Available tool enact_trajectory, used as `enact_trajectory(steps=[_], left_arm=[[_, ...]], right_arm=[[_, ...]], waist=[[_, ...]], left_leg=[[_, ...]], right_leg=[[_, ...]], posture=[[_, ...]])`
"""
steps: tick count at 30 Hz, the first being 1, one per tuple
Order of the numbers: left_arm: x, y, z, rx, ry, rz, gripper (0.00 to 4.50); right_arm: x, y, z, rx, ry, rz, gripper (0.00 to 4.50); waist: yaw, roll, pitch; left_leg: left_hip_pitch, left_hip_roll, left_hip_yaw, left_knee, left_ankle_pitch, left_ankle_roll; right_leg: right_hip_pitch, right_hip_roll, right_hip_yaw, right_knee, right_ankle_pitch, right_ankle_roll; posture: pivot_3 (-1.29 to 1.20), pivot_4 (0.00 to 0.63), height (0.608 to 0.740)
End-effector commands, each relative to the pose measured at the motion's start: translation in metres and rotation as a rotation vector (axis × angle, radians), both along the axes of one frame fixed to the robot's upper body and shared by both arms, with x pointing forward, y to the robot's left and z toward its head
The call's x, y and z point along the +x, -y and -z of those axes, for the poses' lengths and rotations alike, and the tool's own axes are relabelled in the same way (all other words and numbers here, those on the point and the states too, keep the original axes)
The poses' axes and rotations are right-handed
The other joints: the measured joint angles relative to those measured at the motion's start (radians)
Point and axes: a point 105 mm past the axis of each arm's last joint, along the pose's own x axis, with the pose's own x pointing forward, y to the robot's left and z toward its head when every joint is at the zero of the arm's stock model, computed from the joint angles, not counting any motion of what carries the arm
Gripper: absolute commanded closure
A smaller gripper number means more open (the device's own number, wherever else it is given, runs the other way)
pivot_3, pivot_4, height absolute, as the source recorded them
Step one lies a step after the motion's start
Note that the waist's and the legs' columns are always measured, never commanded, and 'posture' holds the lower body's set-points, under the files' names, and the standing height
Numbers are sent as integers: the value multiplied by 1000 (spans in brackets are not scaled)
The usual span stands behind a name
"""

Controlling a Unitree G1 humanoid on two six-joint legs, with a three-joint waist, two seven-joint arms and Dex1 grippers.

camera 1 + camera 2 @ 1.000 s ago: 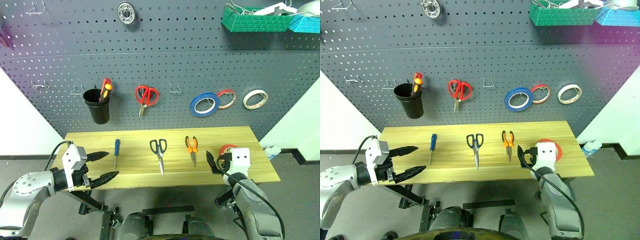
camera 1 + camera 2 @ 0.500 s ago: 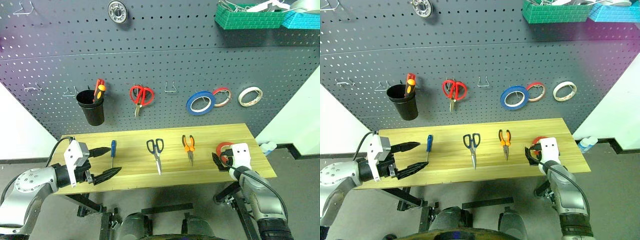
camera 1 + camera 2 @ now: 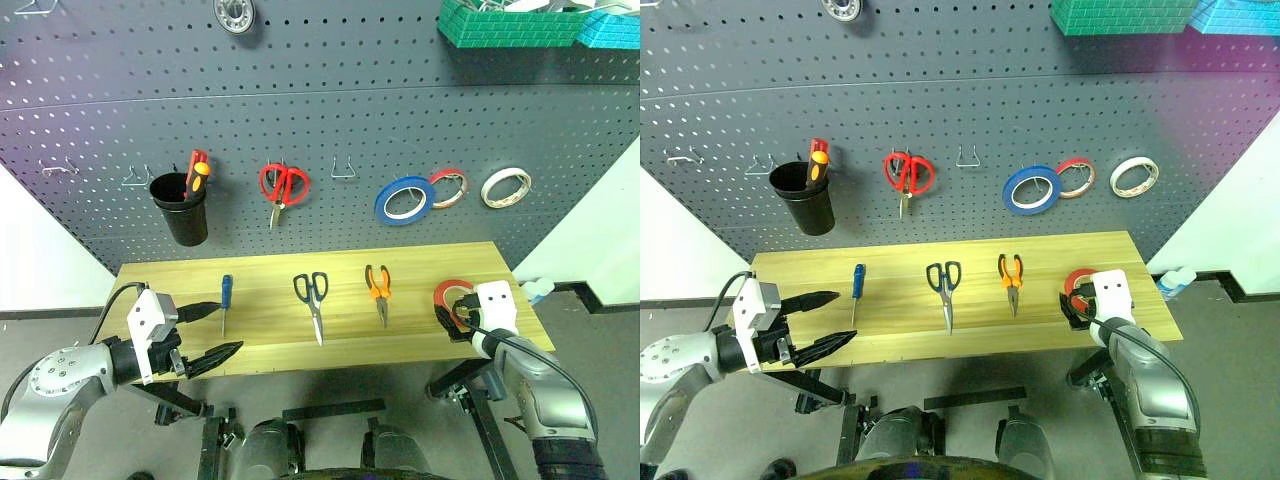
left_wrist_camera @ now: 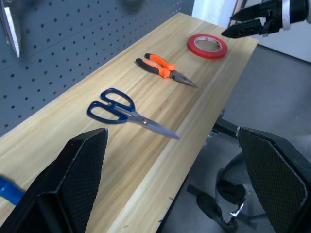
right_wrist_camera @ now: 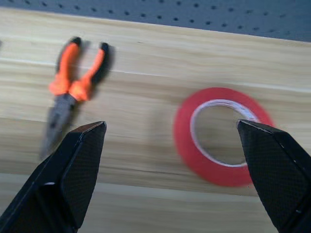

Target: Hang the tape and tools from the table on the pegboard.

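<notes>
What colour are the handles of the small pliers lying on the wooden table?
Orange and black, on the small pliers; clearest in the right wrist view.

Bare wood separates the things lying on the desk (image 3: 270, 335): screwdriver (image 3: 226, 296), scissors (image 3: 312, 294), pliers (image 3: 379, 290) and red tape roll (image 3: 452, 297) lie well apart across the middle of the frame. The right tool (image 3: 455, 322), jaws wide, sits just beside the roll at lower right. On the pegboard (image 3: 330, 110), one wire hook (image 3: 345, 170) is bare between the red scissors (image 3: 281, 187) and blue tape ring (image 3: 404, 201).
</notes>
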Motion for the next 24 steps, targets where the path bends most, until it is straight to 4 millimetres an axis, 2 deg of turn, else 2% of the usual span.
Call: enact_trajectory(steps=[1,6,11,14,24], left_arm=[[2,0,-6,6,46,12,47],[3,-1,-3,6,54,9,47],[1,-3,1,7,54,8,47],[0,-3,1,7,54,7,47],[1,5,-9,7,72,-2,47]], right_arm=[[12,3,-7,-62,-8,-29,0],[22,12,-4,-72,-31,4,0],[21,3,10,-53,-120,-47,0],[27,1,10,-62,-142,-67,0],[40,8,19,-135,-223,-83,0]], waist=[[-8,-1,7],[-17,-3,19],[-17,-3,24],[-19,-3,27],[-16,-6,37]], left_leg=[[0,0,0,0,0,0],[0,0,0,-1,1,2],[-1,0,0,-1,1,3],[-1,0,0,-1,1,3],[-1,0,0,-1,1,3]], right_leg=[[0,0,0,0,0,0],[0,0,0,0,0,0],[0,0,0,0,1,1],[0,0,0,0,0,1],[-1,-1,0,0,1,1]], posture=[[27,88,740],[26,91,740],[29,94,740],[35,97,740],[55,105,740]])
